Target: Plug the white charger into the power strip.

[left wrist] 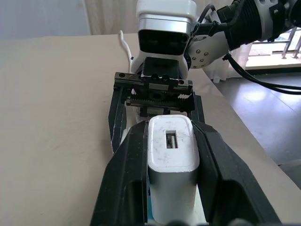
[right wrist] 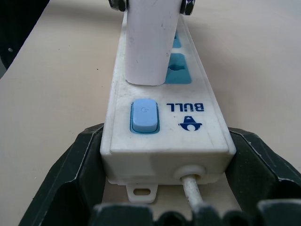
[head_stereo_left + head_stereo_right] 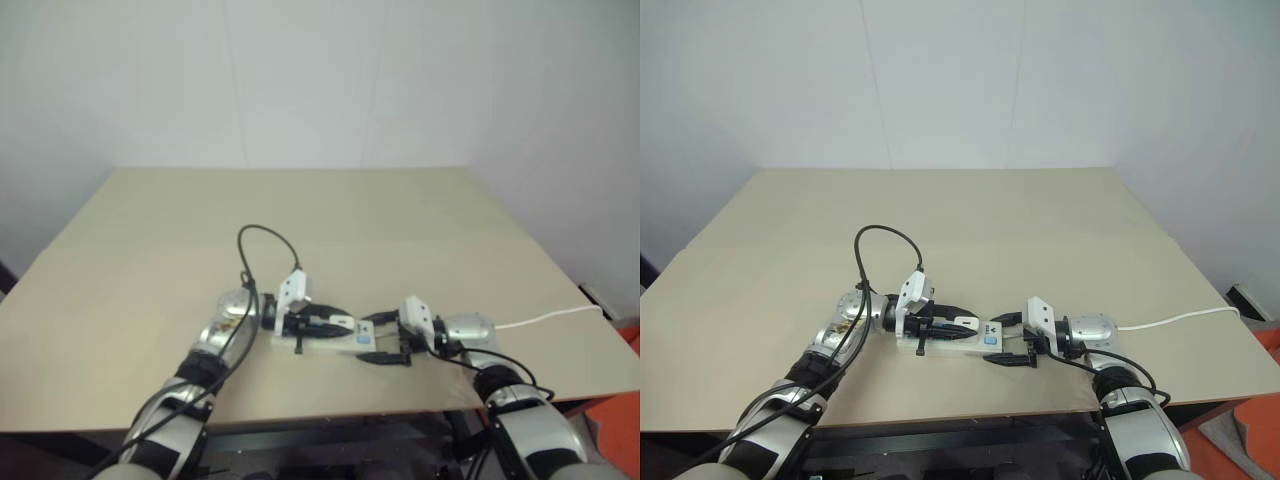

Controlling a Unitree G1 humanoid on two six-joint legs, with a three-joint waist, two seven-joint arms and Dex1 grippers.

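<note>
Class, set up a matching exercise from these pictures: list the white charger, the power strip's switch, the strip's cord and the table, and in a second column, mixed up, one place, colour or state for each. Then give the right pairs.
Things:
1. white charger
2. switch
3. cord
4. table

Descriptions:
A. thin and white, trailing off toward the table's right edge
B. light blue, at the strip's end beside the printed brand name
C. beige, bearing the power strip
D. clamped between the left gripper's black fingers, standing on the strip

Pairs: 1-D, 2-B, 3-A, 4-C
</note>
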